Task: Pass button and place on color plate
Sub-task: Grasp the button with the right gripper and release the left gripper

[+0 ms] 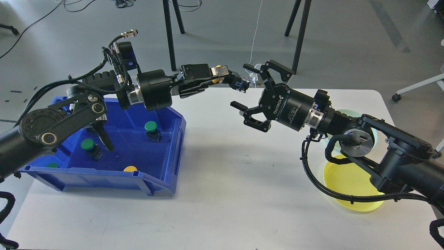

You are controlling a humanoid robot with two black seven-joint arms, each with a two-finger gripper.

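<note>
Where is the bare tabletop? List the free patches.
Free: the white table between the blue bin and the yellow plate, plus the front strip. Crowded: right side, under the right arm, where the plates lie.

White table (242, 194), blue bin (170, 152) (left), yellow plate (347, 180)

Bright, even overhead light; soft shadows under the blue bin (166, 163) and arms on the table (242, 194); focus sharp

Black stand legs (171, 31), floor cables (38, 21)
</note>
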